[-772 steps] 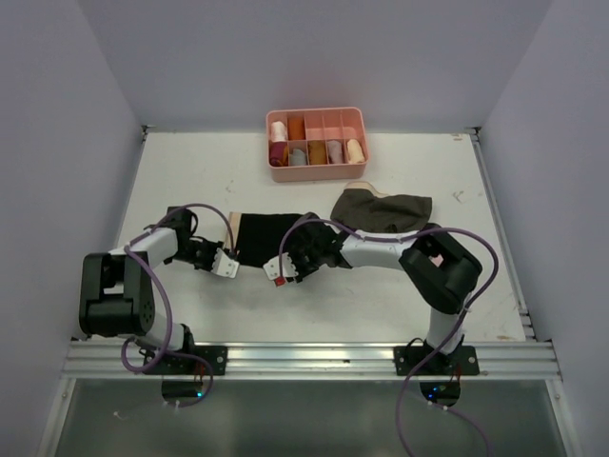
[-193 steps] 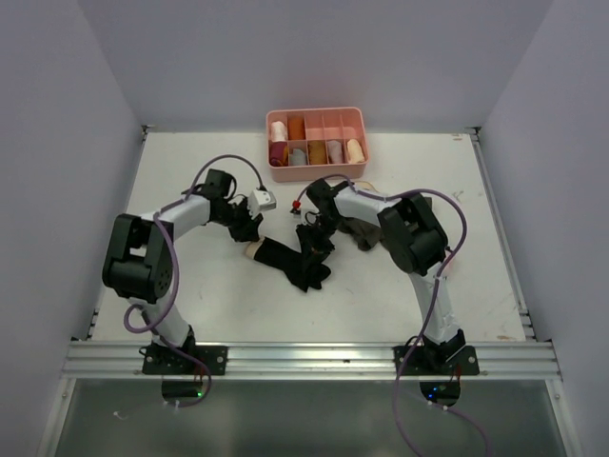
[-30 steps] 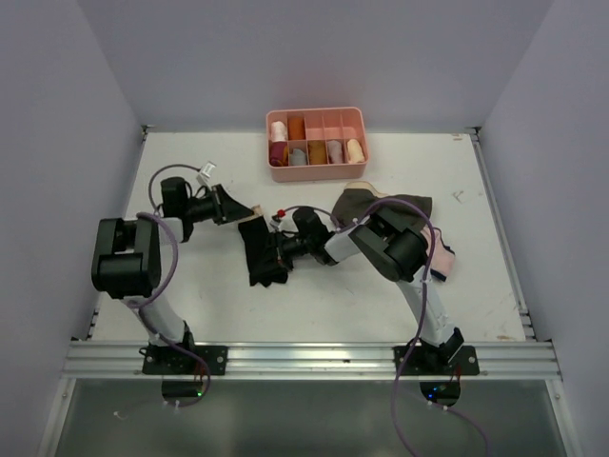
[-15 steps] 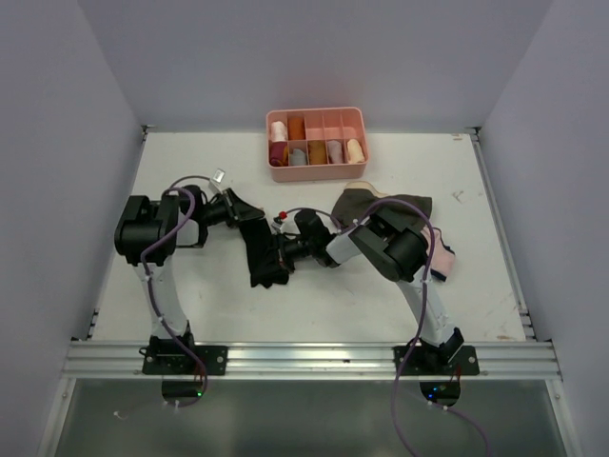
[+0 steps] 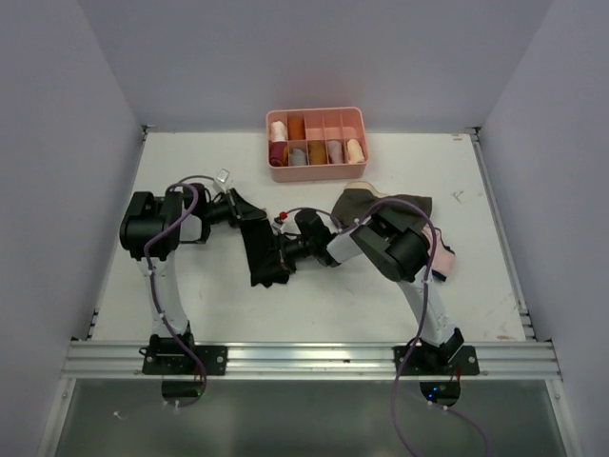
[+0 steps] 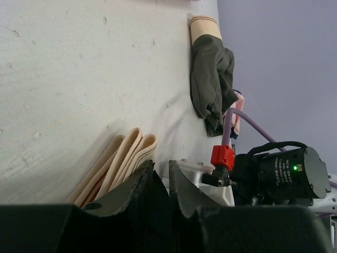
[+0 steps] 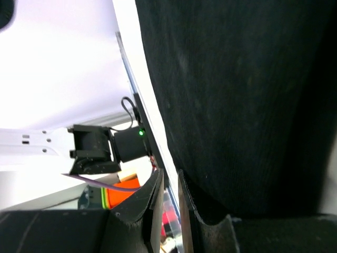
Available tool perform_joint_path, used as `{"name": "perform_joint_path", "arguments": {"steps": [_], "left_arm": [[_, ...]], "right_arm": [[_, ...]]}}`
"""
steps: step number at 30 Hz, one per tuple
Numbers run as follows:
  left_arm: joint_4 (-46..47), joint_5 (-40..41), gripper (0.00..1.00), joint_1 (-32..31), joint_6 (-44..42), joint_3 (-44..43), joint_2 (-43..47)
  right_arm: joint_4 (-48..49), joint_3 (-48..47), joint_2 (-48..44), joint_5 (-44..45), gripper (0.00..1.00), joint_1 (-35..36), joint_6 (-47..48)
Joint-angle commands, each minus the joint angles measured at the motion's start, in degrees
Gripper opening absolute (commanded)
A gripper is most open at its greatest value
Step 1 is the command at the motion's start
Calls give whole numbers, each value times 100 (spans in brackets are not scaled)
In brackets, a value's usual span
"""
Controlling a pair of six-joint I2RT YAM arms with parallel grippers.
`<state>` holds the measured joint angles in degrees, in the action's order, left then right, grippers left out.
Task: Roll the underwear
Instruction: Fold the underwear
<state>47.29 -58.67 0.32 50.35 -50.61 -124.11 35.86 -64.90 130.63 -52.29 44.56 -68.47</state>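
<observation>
From above, the underwear (image 5: 263,251), folded into a narrow black strip, lies left of the counter's middle, well short of the pink tray (image 5: 316,175) at the far edge. The left gripper (image 5: 248,216) holds its far end, the right gripper (image 5: 283,251) its near end. Left wrist: fingers (image 6: 141,199) pressed together over the beige waistband (image 6: 124,158). Right wrist: fingers (image 7: 204,225) nearly closed, apparently pinching black cloth. A mistimed pull by either arm could tug the strip free and undo the folds
</observation>
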Motion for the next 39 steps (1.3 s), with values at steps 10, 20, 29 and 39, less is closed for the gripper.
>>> {"name": "perform_joint_path", "arguments": {"steps": [10, 20, 29, 39], "left_arm": [[-159, 270, 28, 30, -552, -151, 106], [-3441, 145, 37, 56, -3493, -967, 2276], [-6082, 2254, 40, -725, -6088, -2681, 1901], [-6399, 3617, 38, -1719, -6608, -3456, 846]], "right_arm": [[-3827, -425, -196, -18, 21, -105, 2552], [-7329, -1754, -1003, 1061, 22, -246, 5711], [-6260, -647, -3147, 1458, 54, -325, 5776], [-5977, -840, -2209, 2143, 28, 36, 4684]]}}
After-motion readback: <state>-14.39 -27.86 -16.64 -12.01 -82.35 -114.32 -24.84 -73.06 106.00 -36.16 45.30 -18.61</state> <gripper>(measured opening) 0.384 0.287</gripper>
